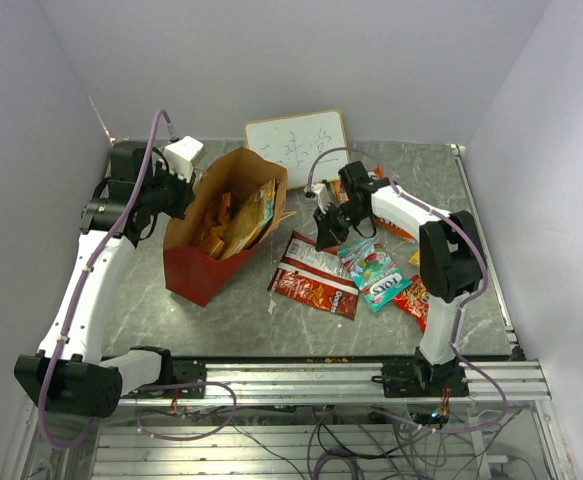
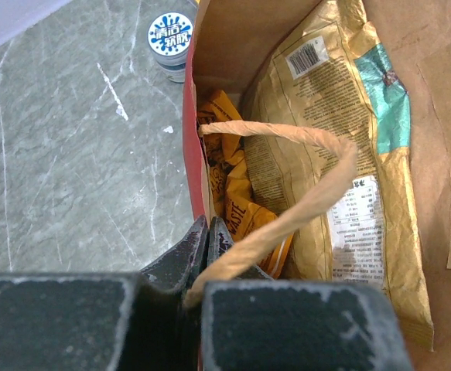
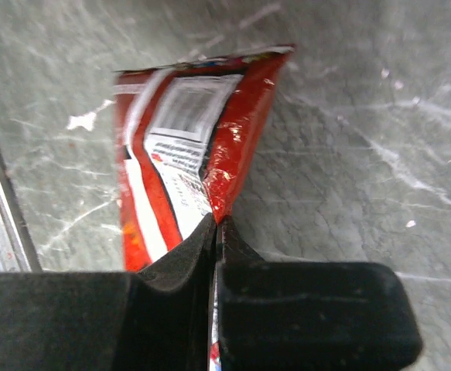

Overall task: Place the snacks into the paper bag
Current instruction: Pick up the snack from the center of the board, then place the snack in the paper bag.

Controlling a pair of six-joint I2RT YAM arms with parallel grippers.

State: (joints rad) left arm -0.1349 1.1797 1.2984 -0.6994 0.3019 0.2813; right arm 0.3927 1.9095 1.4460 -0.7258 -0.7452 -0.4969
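Table (image 1: pixel 233 322): grey, marble-look. Paper bag (image 1: pixel 197 270) stands open at left, red outside, kraft inside; yellow packets (image 2: pixel 341 147) lie in it. Red chip bag (image 3: pixel 171 147) on table, right of paper bag. Teal packet (image 1: pixel 376 272) just beside it, loose. Left hand (image 2: pixel 208 233) clenched on paper bag's rim, twisted handle (image 2: pixel 302 209) looping past fingers. Right hand (image 3: pixel 217 229) pinched tight on red chip bag's edge, packet stretching away from fingertips.

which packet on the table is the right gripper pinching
The long red chip bag, nearest the paper bag: the right gripper is shut on its edge; the teal packet lies free.
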